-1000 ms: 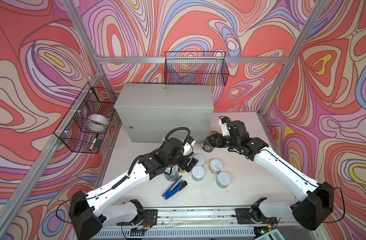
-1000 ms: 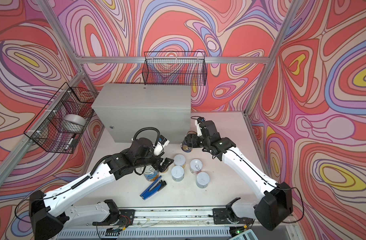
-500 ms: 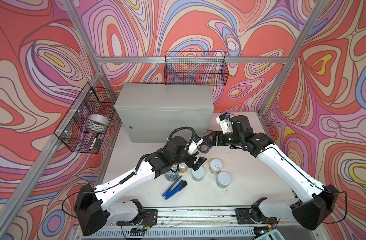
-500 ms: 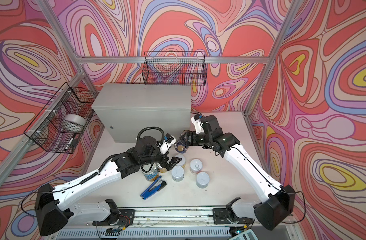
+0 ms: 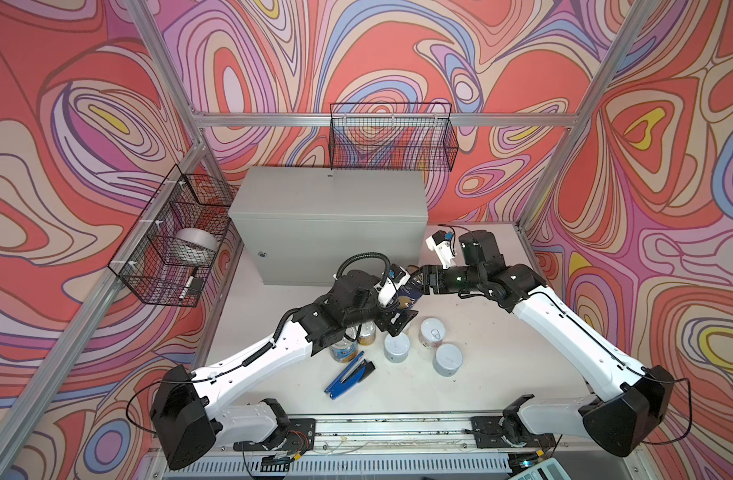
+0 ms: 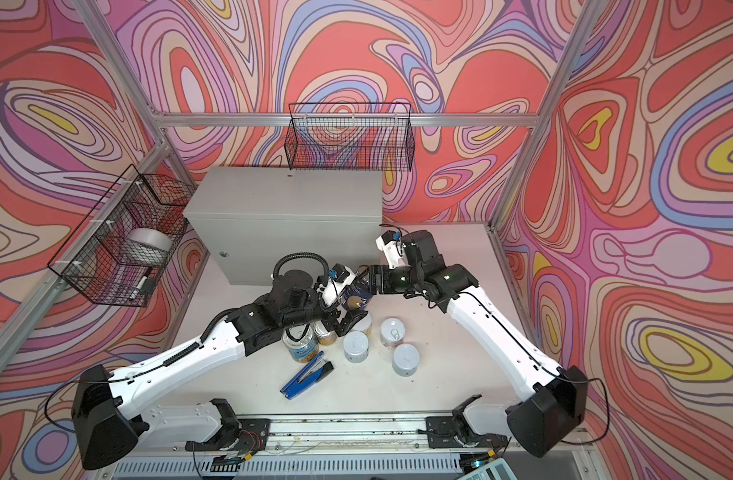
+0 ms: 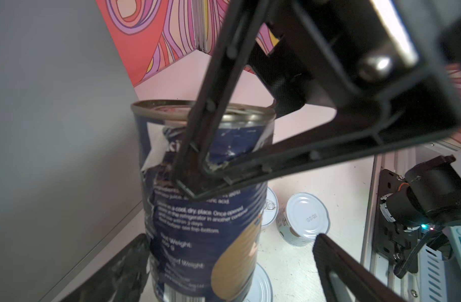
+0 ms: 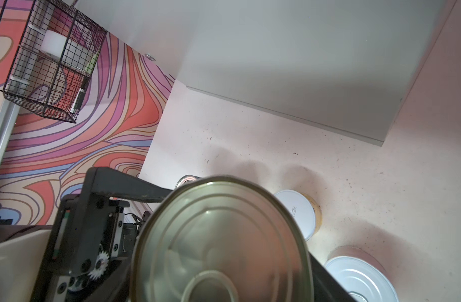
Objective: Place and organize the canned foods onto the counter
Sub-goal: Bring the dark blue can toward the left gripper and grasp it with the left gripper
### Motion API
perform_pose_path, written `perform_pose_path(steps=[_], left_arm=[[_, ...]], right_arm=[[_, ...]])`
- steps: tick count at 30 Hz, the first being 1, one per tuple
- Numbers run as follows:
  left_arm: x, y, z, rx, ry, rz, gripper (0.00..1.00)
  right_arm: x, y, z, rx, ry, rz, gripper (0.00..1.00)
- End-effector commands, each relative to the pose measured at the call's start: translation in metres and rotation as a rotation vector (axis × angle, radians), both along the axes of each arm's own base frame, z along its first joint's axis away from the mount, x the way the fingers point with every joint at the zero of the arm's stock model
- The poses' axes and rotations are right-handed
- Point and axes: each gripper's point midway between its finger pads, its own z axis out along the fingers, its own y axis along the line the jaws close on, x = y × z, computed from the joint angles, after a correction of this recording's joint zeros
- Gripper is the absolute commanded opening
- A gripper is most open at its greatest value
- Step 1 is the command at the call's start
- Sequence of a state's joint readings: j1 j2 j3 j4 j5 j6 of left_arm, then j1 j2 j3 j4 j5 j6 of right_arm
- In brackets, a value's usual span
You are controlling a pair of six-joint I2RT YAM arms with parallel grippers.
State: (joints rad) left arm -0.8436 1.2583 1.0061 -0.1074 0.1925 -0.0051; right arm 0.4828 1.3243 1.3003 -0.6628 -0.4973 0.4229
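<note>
A dark blue-labelled can [image 5: 409, 291] [image 6: 355, 296] hangs above the table in front of the grey counter [image 5: 327, 195] [image 6: 286, 195]. My right gripper [image 5: 419, 284] [image 6: 367, 282] is shut on its upper part. In the right wrist view the can's silver end [image 8: 221, 243] fills the jaws. My left gripper [image 7: 229, 274] stands open, its fingers [image 7: 336, 272] either side of the can's lower half [image 7: 206, 222]. On the table stand another blue can [image 5: 343, 351], a small orange can [image 5: 367, 332] and white-lidded cans [image 5: 397, 347] [image 5: 431, 332] [image 5: 448, 359].
A blue stapler [image 5: 350, 374] lies in front of the cans. A wire basket [image 5: 169, 237] on the left wall holds a silver tape roll [image 5: 194, 245]. Another wire basket [image 5: 392, 137] hangs behind the counter.
The right gripper carried the blue can leftward. The left gripper opened fully and moved from above the table cans up around that can.
</note>
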Motion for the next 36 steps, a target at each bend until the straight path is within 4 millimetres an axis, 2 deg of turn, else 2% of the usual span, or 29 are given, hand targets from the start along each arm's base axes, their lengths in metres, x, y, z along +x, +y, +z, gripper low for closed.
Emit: perform_pose_path(steps=[1,7,14,22,25,27,29,36], left_arm=[[0.002,-0.006,0.004,-0.004,-0.026,-0.018,1.0],[0.013,-0.01,-0.002,0.012,-0.028,0.013,1.0],[0.026,-0.012,-0.004,0.012,-0.055,0.045,0.99],[0.043,-0.016,0.004,-0.014,-0.086,0.062,0.94],[0.047,-0.018,0.008,-0.024,-0.099,0.062,0.9],[0.048,-0.02,0.009,-0.029,-0.1,0.052,0.83],[0.048,-0.021,0.009,-0.03,-0.101,0.048,0.81],[0.048,-0.014,0.018,-0.073,-0.123,0.078,0.67]], right_arm=[[0.002,0.017,0.059,0.163,-0.143,0.066,0.53],[-0.002,0.017,0.063,0.184,-0.145,0.069,0.53],[-0.002,0.018,0.059,0.182,-0.135,0.07,0.52],[-0.002,0.017,0.057,0.183,-0.127,0.066,0.53],[-0.002,0.018,0.055,0.18,-0.116,0.064,0.53],[-0.002,0.018,0.054,0.179,-0.111,0.065,0.53],[-0.002,0.018,0.054,0.179,-0.111,0.065,0.53],[0.0,0.017,0.049,0.17,-0.099,0.052,0.54]])
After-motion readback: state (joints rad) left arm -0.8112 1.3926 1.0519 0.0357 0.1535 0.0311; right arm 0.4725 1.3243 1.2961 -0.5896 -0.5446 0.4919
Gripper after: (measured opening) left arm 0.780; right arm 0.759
